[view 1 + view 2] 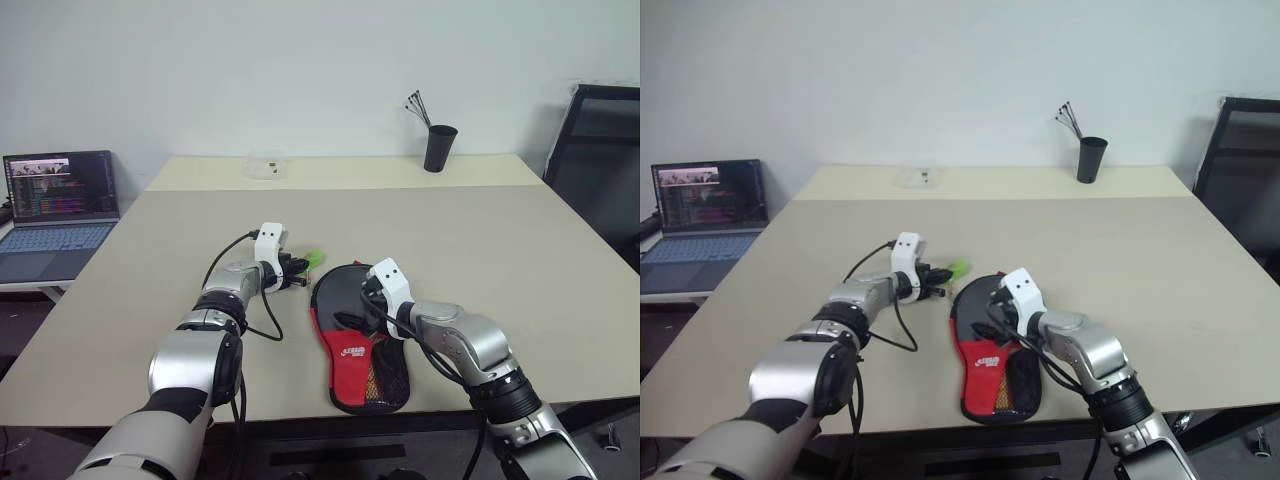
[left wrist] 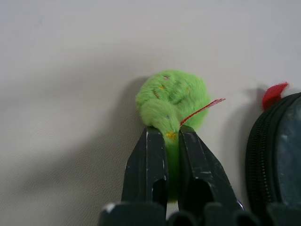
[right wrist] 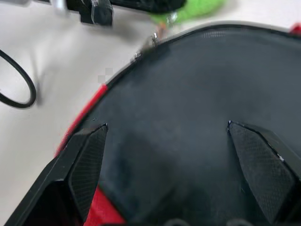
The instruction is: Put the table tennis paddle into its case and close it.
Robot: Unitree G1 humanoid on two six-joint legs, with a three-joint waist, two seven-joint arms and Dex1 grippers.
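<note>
Case (image 1: 358, 345) is seen lying flat near the table's (image 1: 500, 240) front edge, round end away from the robot, red panel and mesh pocket at the near end. Paddle itself cannot be made out; it is judged to be inside already. Green zipper tag (image 2: 171, 101) is pinched between the pressed-together fingers of the left gripper (image 2: 172, 136), just beside the case's round end. Right gripper (image 3: 167, 136) is held spread wide over the black fabric of that end; contact cannot be told. Fabric is judged soft and light, likely to slide or bunch when the zip is pulled, so it should be pinned flat by the right gripper. Fluffy tag is squashy and may slip; a hold close to its metal link is judged safer.
</note>
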